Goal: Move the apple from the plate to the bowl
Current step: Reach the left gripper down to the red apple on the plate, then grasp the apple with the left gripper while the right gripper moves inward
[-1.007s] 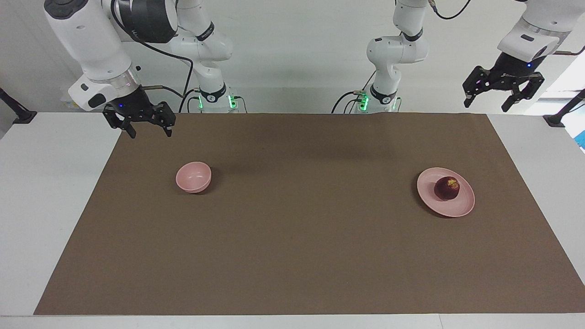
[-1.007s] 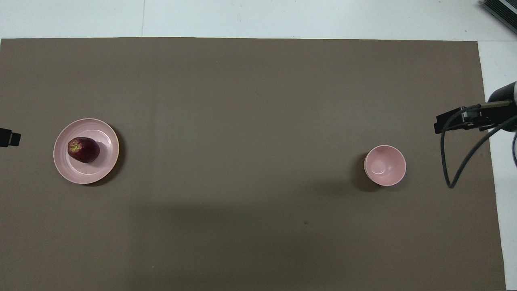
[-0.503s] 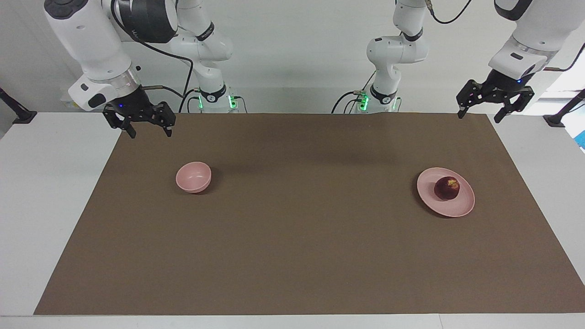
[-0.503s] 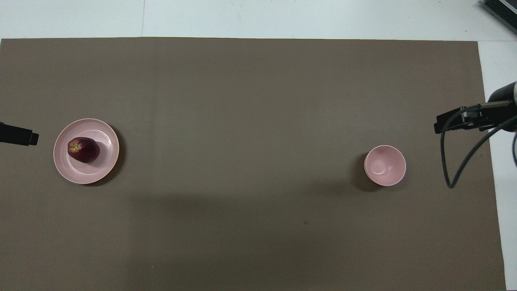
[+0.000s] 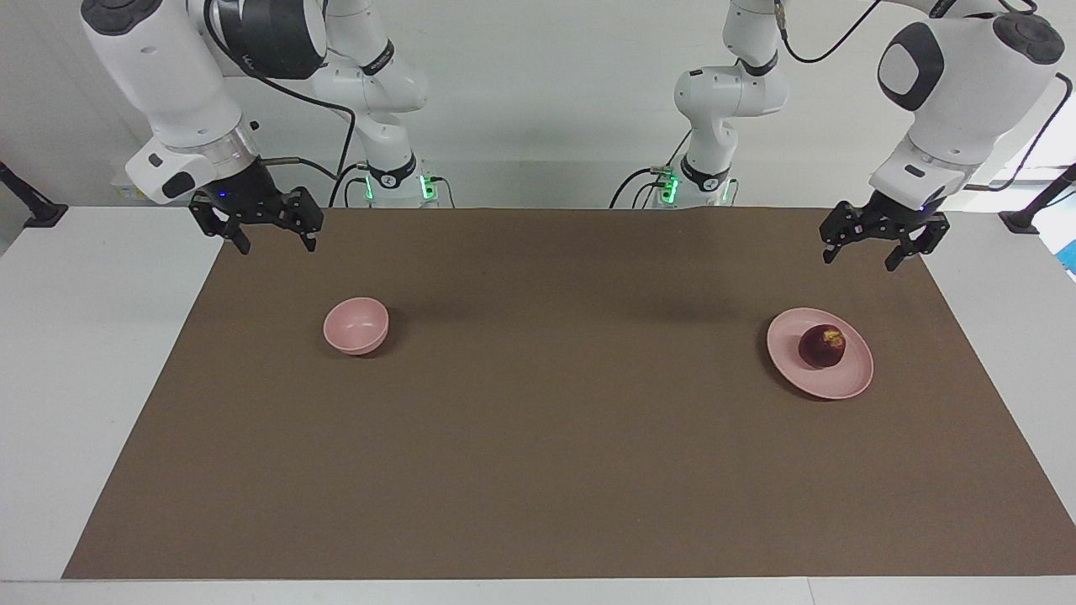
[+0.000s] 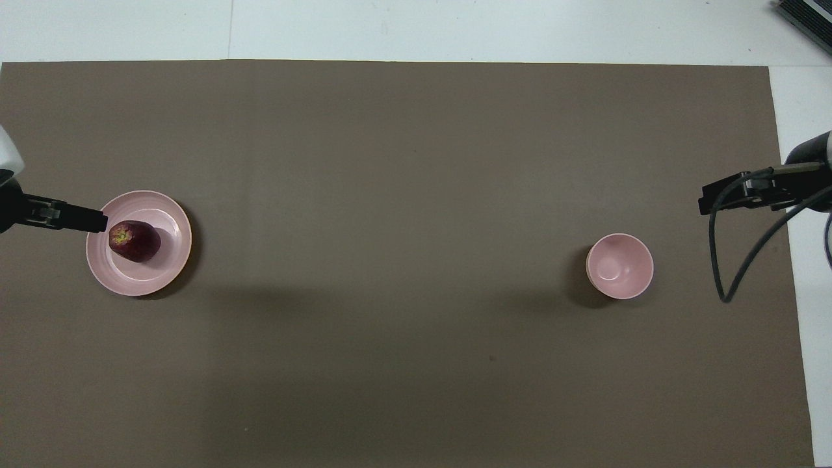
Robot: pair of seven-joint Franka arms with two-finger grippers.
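Note:
The dark red apple [image 5: 822, 346] [image 6: 134, 241] lies on the flat pink plate [image 5: 841, 382] [image 6: 146, 279] toward the left arm's end of the table. The small pink bowl [image 5: 357, 336] [image 6: 640, 250] stands with nothing in it toward the right arm's end. My left gripper [image 5: 859, 259] hangs open in the air high above the table, touching neither plate nor apple. In the overhead view one of its fingers [image 6: 84, 221] overlaps the plate's rim. My right gripper [image 5: 277, 245] waits open, raised above the edge of the mat at the right arm's end.
A brown mat [image 5: 538, 437] covers most of the white table [image 5: 84, 353]. A black cable [image 6: 721, 260] loops down from the right wrist. Black clamps [image 5: 38, 214] [image 5: 1021, 220] sit at the table's two ends near the robots.
The left arm has swung in and come down toward the plate, its gripper staying open. The right arm, apple, plate and bowl have not moved.

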